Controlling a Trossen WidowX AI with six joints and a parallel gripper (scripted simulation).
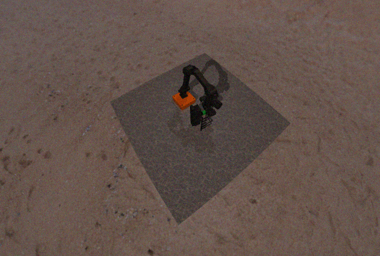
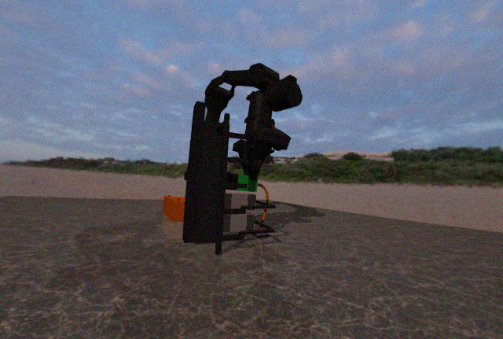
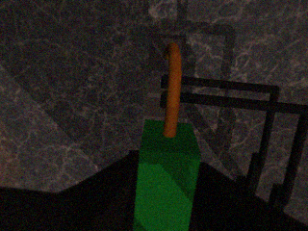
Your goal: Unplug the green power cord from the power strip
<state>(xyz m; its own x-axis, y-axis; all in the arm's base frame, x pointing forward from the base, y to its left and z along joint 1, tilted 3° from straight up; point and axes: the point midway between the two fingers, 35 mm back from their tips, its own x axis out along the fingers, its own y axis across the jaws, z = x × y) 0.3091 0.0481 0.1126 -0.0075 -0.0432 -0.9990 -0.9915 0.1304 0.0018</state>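
Hand [image 2: 252, 176] pinching the green plug [image 2: 246, 183] from above, plug at the black strip's [image 2: 205, 176] face

An orange block [image 2: 174, 208] sits on the gray mat [image 1: 196, 167] amid sand [image 1: 61, 63].

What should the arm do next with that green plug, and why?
Probably pull the green plug straight away from the upright power strip. The gripper is shut on it from above, yet the plug sits against the strip, so it seems not yet unplugged.
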